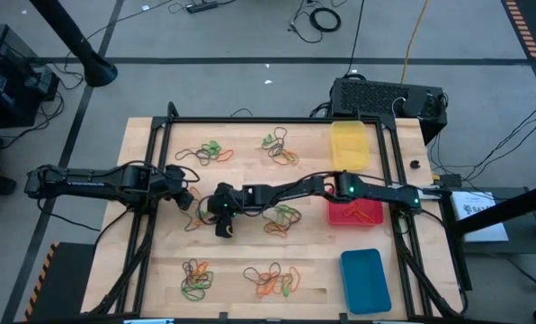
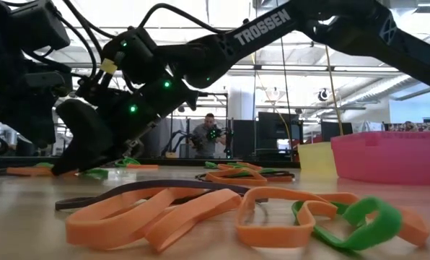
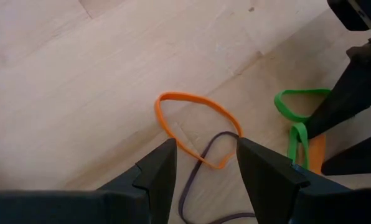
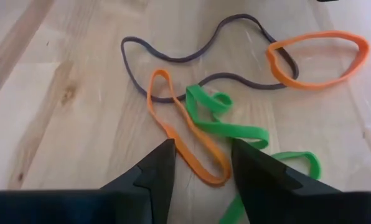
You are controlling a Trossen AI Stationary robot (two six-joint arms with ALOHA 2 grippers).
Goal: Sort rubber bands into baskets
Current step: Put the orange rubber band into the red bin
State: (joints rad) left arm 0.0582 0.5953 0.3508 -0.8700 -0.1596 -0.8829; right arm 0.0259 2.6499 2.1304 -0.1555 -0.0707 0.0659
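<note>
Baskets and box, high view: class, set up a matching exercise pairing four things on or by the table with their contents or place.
Things:
1. yellow basket
2. red basket
3. blue basket
4. black box

Places or states:
A. holds orange bands
B. behind the table, past its far edge
C. empty, at the near right corner
D. empty, at the far right

Pairs: 1-D, 2-A, 3-C, 4-B

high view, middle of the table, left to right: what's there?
left gripper → right gripper → rubber band pile → red basket
</note>
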